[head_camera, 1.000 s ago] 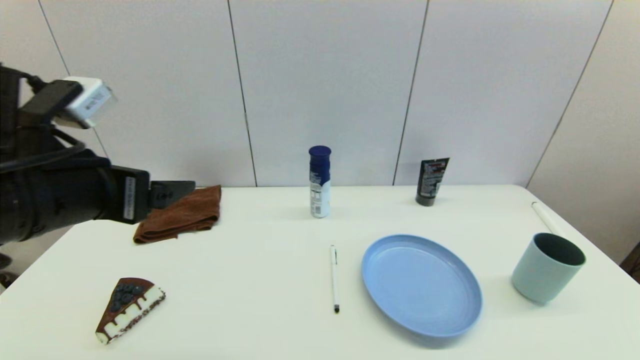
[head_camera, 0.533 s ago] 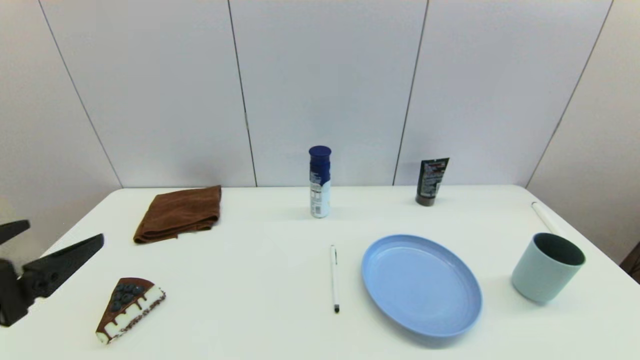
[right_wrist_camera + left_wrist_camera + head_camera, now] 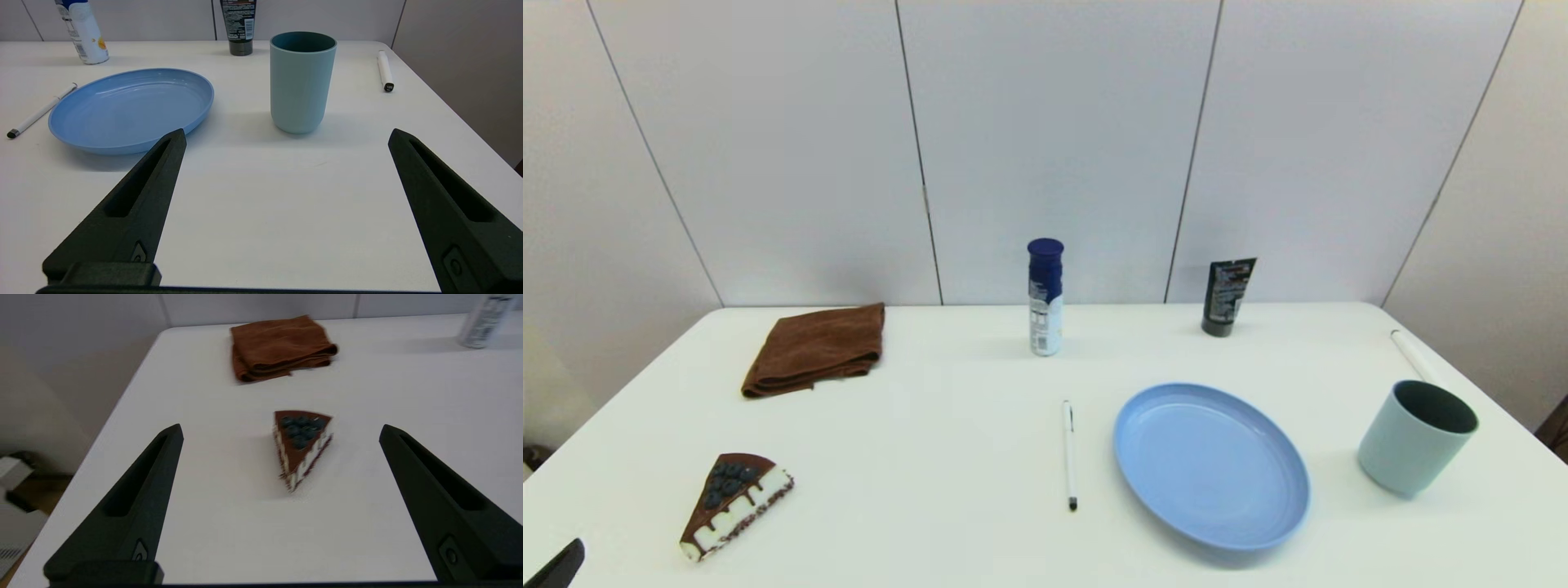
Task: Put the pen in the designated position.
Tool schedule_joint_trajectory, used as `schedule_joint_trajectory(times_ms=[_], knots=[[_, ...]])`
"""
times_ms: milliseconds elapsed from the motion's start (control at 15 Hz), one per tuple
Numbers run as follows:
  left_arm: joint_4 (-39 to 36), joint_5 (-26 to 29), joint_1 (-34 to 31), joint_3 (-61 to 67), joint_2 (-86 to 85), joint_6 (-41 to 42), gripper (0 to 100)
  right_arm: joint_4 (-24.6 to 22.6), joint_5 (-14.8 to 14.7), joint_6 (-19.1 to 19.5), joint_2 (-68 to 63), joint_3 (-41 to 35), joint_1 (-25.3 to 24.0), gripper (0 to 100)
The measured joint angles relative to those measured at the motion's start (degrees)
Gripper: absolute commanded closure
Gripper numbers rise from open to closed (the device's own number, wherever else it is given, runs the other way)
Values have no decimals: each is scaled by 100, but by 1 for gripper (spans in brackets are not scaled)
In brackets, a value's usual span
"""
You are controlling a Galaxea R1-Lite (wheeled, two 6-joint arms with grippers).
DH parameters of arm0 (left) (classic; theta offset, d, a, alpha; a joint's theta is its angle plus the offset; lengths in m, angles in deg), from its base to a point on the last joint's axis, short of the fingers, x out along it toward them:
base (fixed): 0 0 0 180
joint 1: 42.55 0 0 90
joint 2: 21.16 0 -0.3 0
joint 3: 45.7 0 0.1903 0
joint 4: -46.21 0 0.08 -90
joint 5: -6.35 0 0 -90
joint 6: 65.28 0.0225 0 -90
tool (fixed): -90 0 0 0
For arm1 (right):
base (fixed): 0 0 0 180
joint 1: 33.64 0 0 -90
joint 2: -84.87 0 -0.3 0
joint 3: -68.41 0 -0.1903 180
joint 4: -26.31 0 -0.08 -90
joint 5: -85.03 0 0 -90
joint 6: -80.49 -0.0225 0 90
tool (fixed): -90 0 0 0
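The pen (image 3: pixel 1068 453), slim and white with a black tip toward me, lies on the table (image 3: pixel 947 490) just left of the blue plate; it also shows in the right wrist view (image 3: pixel 41 110). Neither gripper touches it. My left gripper (image 3: pixel 281 428) is open over the near left corner, facing a cake slice (image 3: pixel 303 447), and only one of its fingertips (image 3: pixel 562 565) shows in the head view. My right gripper (image 3: pixel 287 132) is open and empty at the near right edge, out of the head view. No mark on the tabletop shows the designated position.
A round blue plate (image 3: pixel 1213 464) and a pale green cup (image 3: pixel 1417 437) sit right of the pen. A thicker white marker (image 3: pixel 1409 351) lies at the right edge. A blue-capped bottle (image 3: pixel 1045 296), black tube (image 3: pixel 1227 296) and brown cloth (image 3: pixel 817 347) stand along the back.
My left arm has dropped from high at the left of the head view down to the bottom left corner, almost out of sight. The pen has not moved.
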Motion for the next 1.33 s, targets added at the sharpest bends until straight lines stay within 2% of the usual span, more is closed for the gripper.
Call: schedule_joint_trajectory(times_ms=[133,333,533,667,933,1133,1333], knots=[[-385,2,-201,600,-306,132,0,5,0,5,0,0,1,0],[-1446,33,-289,1336,-485,262,0,2,0,9,0,0,1,0],[-1736,283,-477,1465,-608,339,0,5,0,6,0,0,0,0],[-1430,597,-670,1477,-992,396,0,2,0,6,0,0,0,0],[-278,1329,-816,1485,-1888,575,0,2,0,9,0,0,0,0],[-217,1315,-834,1487,-2088,374,0,5,2,9,0,0,0,0],[-189,1136,-836,1487,-2136,-378,0,5,2,0,0,0,0,0]])
